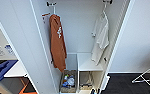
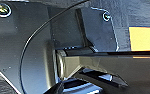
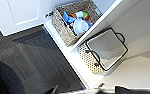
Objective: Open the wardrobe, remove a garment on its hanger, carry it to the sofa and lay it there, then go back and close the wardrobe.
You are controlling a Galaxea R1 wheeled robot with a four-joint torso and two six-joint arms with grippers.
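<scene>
The wardrobe (image 1: 78,37) stands open. The garment (image 1: 100,37), a white T-shirt, hangs on its hanger (image 1: 105,8) from the rail at the wardrobe's right side; an orange garment (image 1: 57,42) hangs at the left. Below are a woven basket (image 3: 66,27) of small items and a lined basket (image 3: 103,51). Whether either arm's jaws are apart or together, I cannot tell. The risk, as I judge it: the limp shirt slipping off the thin hanger when lifted, or the hook snagging the rail.
</scene>
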